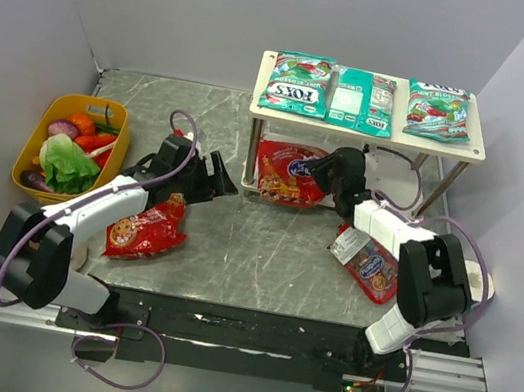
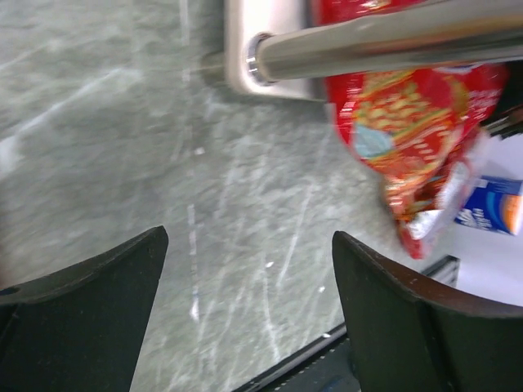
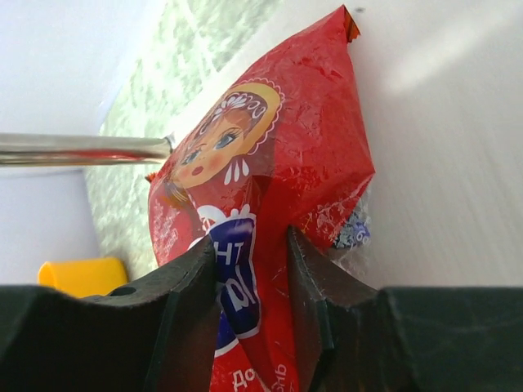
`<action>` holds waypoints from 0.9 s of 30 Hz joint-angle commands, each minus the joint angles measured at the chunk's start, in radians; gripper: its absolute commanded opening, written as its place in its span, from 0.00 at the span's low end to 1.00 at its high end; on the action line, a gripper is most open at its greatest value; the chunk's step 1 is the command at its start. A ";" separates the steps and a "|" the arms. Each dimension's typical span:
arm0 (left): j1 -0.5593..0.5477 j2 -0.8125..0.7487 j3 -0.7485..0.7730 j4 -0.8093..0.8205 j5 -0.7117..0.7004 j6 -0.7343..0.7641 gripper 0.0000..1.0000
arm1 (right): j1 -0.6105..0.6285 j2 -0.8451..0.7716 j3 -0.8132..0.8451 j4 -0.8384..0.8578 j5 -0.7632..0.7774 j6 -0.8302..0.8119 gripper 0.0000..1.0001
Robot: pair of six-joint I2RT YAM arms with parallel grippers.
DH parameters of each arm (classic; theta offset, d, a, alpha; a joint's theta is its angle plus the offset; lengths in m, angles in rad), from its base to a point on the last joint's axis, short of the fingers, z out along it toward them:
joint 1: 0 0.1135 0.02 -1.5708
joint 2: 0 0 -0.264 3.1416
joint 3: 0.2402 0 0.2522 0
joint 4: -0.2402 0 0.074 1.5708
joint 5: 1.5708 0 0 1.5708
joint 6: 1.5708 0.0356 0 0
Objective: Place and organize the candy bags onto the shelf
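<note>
Three teal candy bags [image 1: 363, 98] lie side by side on the shelf's top board [image 1: 481, 149]. My right gripper [image 1: 324, 172] is shut on a red candy bag [image 1: 286, 172] and holds it on the lower board under the top one; in the right wrist view the bag [image 3: 270, 188] is pinched between the fingers [image 3: 192, 286]. A second red bag [image 1: 145, 229] lies on the table beside my left arm. A third red bag [image 1: 369, 263] lies under my right arm. My left gripper [image 1: 217, 174] is open and empty, just left of the shelf's metal leg [image 2: 376, 42].
A yellow tub of toy vegetables [image 1: 70, 144] stands at the left wall. Grey walls close in on the left, back and right. The black rail runs along the table's near edge [image 1: 250, 321].
</note>
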 commanded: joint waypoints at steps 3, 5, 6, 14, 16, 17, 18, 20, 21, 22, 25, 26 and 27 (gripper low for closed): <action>-0.007 0.054 0.066 0.159 0.131 -0.073 0.91 | 0.022 -0.154 -0.014 -0.115 0.139 0.047 0.47; -0.010 0.074 0.070 0.217 0.172 -0.117 0.92 | 0.025 -0.164 -0.040 -0.118 0.126 0.056 0.57; -0.013 0.097 0.070 0.238 0.186 -0.134 0.93 | 0.026 -0.172 -0.049 -0.111 0.103 0.053 0.59; -0.092 0.206 0.114 0.348 0.203 -0.265 0.94 | 0.023 -0.212 -0.080 -0.178 0.026 0.041 0.69; -0.105 0.241 0.120 0.380 0.194 -0.292 0.94 | 0.025 -0.237 -0.083 -0.216 0.012 0.022 0.71; -0.117 0.255 0.134 0.382 0.186 -0.298 0.94 | 0.023 -0.246 -0.083 -0.265 0.000 0.015 0.72; -0.122 0.281 0.139 0.380 0.179 -0.306 0.94 | 0.022 -0.264 -0.084 -0.285 -0.006 0.005 0.73; -0.135 0.304 0.145 0.397 0.171 -0.323 0.94 | 0.023 -0.281 -0.094 -0.322 -0.014 -0.012 0.74; -0.142 0.322 0.146 0.397 0.165 -0.329 0.94 | 0.023 -0.299 -0.100 -0.356 -0.013 -0.024 0.75; -0.145 0.329 0.146 0.399 0.147 -0.335 0.93 | 0.023 -0.309 -0.110 -0.365 -0.010 -0.031 0.75; -0.157 0.350 0.145 0.393 0.125 -0.352 0.86 | 0.014 -0.347 -0.144 -0.395 -0.009 -0.051 0.76; -0.158 0.355 0.140 0.388 0.108 -0.357 0.82 | 0.011 -0.356 -0.155 -0.399 -0.017 -0.055 0.76; -0.162 0.362 0.139 0.388 0.102 -0.363 0.76 | 0.009 -0.371 -0.164 -0.404 -0.026 -0.052 0.76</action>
